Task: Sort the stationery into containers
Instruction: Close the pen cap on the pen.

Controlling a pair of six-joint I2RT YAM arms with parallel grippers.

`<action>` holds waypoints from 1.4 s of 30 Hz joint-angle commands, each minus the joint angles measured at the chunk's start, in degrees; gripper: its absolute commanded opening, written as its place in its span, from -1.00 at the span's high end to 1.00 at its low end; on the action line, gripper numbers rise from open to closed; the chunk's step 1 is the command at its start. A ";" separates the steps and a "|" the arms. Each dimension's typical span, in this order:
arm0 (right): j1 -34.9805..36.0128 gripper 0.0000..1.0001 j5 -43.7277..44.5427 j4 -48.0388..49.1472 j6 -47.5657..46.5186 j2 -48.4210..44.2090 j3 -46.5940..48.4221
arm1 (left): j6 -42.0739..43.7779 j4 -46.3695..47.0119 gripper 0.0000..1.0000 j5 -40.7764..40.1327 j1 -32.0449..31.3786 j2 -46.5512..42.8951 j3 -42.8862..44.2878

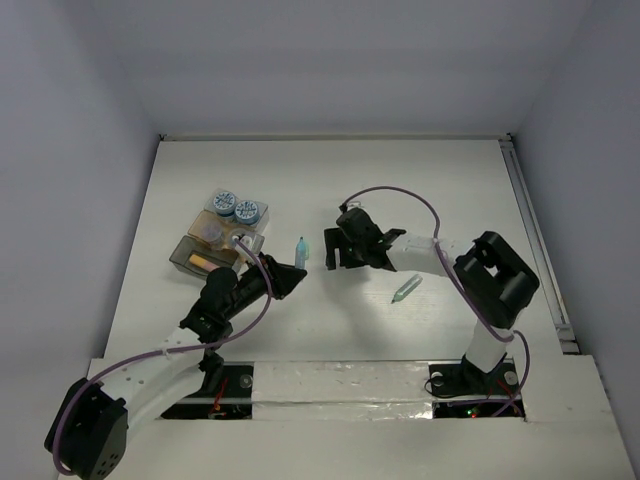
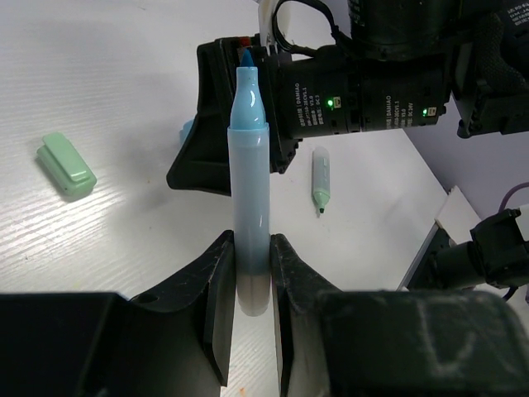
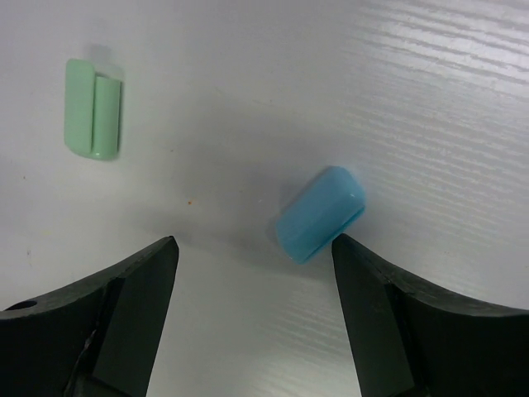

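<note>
From above, your left gripper [image 1: 288, 277] holds the blue marker [image 1: 301, 252] near the middle of the table [image 1: 450, 200]. It is just right of the three containers [image 1: 183, 256], which sit side by side at the left. Two round tubs [image 1: 236, 207] lie in the farthest box and something orange in the nearest one. Your right gripper [image 1: 338, 256] hangs just right of the blue marker, and a green marker [image 1: 406, 289] lies loose on the table nearer its base.

In the left wrist view, your fingers [image 2: 216, 273] are clamped on the lower barrel of the blue marker. It points straight out from the jaws with its tip bare. A green cap [image 2: 66, 164] lies to the left, well apart, and the green marker lies beyond, also uncapped.

In the right wrist view, your fingers [image 3: 124, 314] stand wide apart and hold nothing. The blue cap [image 3: 321, 213] lies on its side, aslant, close to one finger and off the middle of the gap. The green cap lies well away from it in the far corner of the view.

The step in hand looks like recapping the blue marker before it goes into a box. For the next move, centre the right jaws over the blue cap, turn the wrist to square with its slant, then lower and close. Keep the left grip firm and steady so the tip stays easy to meet.
</note>
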 commanded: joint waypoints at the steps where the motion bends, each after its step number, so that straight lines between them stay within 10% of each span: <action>1: -0.99 -0.60 2.24 -2.36 -0.14 3.12 0.94 | 1.04 2.33 1.00 0.28 -0.16 -0.16 0.01; 15: -3.27 -0.30 2.16 -2.10 0.04 5.58 2.61 | 0.95 2.42 1.00 0.19 -0.16 -0.07 -0.07; 27: -4.32 0.70 2.95 2.37 2.49 3.92 1.47 | -0.62 5.58 1.00 1.42 -0.16 3.18 -0.78; 42: -4.33 0.97 -3.99 36.63 14.88 -22.69 -12.41 | -23.90 40.36 1.00 14.60 -0.69 18.29 -1.04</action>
